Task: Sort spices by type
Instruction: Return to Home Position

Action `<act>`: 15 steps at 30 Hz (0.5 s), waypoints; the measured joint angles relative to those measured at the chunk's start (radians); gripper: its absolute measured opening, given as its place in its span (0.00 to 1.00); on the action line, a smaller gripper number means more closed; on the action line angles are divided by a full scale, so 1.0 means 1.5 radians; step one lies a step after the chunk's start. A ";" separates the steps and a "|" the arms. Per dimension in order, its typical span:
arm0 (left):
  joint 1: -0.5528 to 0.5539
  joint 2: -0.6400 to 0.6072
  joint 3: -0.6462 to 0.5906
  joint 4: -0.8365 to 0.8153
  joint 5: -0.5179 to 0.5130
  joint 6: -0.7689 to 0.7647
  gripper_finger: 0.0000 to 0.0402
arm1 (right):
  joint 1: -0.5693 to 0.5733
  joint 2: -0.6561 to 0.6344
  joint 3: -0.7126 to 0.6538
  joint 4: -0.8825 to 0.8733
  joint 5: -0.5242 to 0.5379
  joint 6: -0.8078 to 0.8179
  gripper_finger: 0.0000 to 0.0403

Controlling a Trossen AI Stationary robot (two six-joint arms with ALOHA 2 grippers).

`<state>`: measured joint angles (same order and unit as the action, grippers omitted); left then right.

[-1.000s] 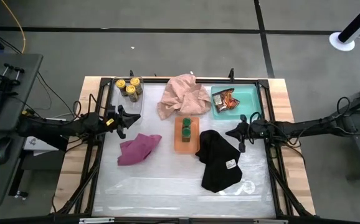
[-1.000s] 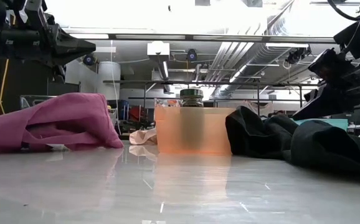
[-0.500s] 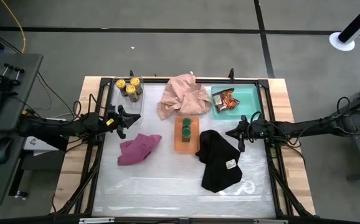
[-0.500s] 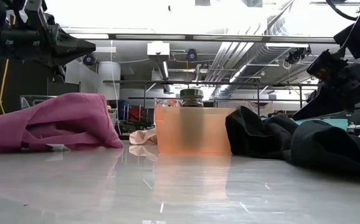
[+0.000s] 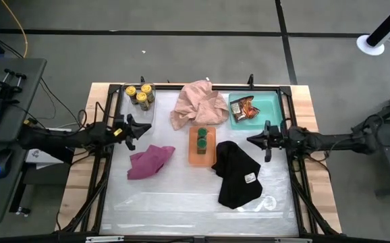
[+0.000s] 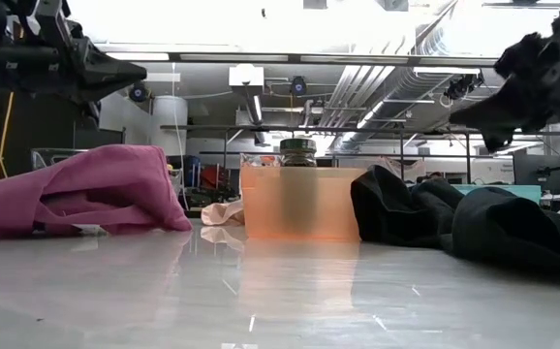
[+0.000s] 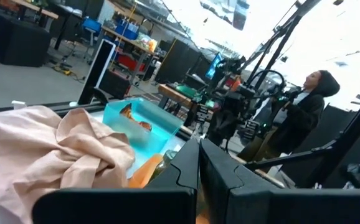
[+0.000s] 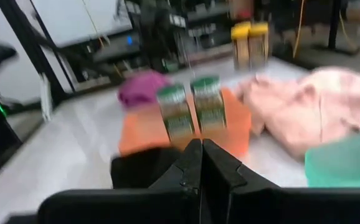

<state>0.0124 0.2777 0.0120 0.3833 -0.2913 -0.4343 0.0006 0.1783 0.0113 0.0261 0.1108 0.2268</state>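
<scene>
Three yellow-lidded jars [image 5: 140, 94] stand in a clear tray at the far left. Two green-lidded jars [image 5: 202, 136] stand on the orange tray [image 5: 201, 154] mid-table; they also show in the right wrist view [image 8: 194, 112]. Red-brown packets [image 5: 244, 108] lie in the teal tray [image 5: 262, 101] at the far right. My left gripper [image 5: 145, 128] is shut and empty, held above the table left of the orange tray. My right gripper [image 5: 249, 140] is shut and empty, held above the table right of the orange tray, over the black cloth's far edge.
A crumpled pink cloth [image 5: 198, 102] lies between the clear tray and the teal tray. A magenta cloth [image 5: 150, 160] lies near the left gripper. A black cloth [image 5: 237, 172] lies right of centre. A person [image 7: 304, 118] shows in the room beyond the table.
My right gripper has gone up, well above the black cloth, staying shut. The left arm and all the jars, packets and cloths have kept still.
</scene>
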 joint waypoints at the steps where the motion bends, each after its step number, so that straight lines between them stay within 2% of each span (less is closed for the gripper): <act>1: 0.000 -0.013 0.000 -0.009 0.000 0.000 0.00 | 0.000 -0.019 0.000 0.000 0.000 0.000 0.00; 7: 0.000 -0.114 0.000 -0.064 0.000 0.000 0.00 | -0.001 -0.118 0.000 0.000 -0.002 0.001 0.00; 11: 0.000 -0.181 0.000 -0.083 -0.001 0.000 0.00 | -0.001 -0.119 0.000 0.013 -0.002 0.001 0.00; 15: 0.001 -0.183 0.000 -0.060 -0.003 0.000 0.00 | -0.001 -0.119 -0.001 0.005 -0.004 0.000 0.00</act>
<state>0.0135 0.0038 0.0122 0.2926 -0.2954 -0.4343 -0.0002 0.0002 0.0105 0.0330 0.1043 0.2276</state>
